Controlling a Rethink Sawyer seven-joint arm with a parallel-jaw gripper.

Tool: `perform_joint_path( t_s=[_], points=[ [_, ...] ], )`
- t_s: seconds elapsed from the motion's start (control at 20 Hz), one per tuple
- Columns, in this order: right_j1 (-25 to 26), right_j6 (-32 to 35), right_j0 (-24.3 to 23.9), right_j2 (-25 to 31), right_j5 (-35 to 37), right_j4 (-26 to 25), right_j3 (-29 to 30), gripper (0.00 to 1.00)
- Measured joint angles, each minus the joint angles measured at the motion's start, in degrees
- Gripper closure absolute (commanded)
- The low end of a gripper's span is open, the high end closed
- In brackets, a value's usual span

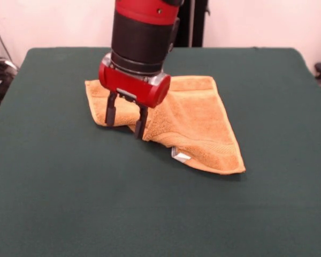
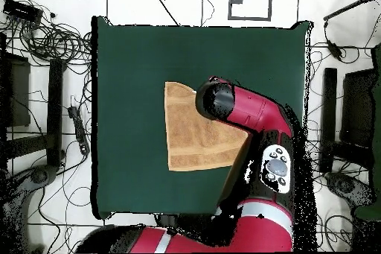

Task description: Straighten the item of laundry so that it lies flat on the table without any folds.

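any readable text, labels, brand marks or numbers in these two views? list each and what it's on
None can be read.
Small white tag at the towel's near edge: any print is too small to tell.
Control pad on the arm, overhead view: round buttons show, no legible markings.
Gripper, its red housing and the green table: no lettering visible.
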Motion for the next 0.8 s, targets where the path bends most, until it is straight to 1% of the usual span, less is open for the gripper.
perform_joint_path(
  t_s=[0.05,0.45,0.8],
  points=[
    [0.9,0.0,0.0,0.0,1.1,0.4,0.0,0.0],
    [2.9,0.0,0.0,0.0,3.9,0.8,0.0,0.0],
    [3.6,0.0,0.0,0.0,4.1,1.4,0.0,0.0]
  ],
)
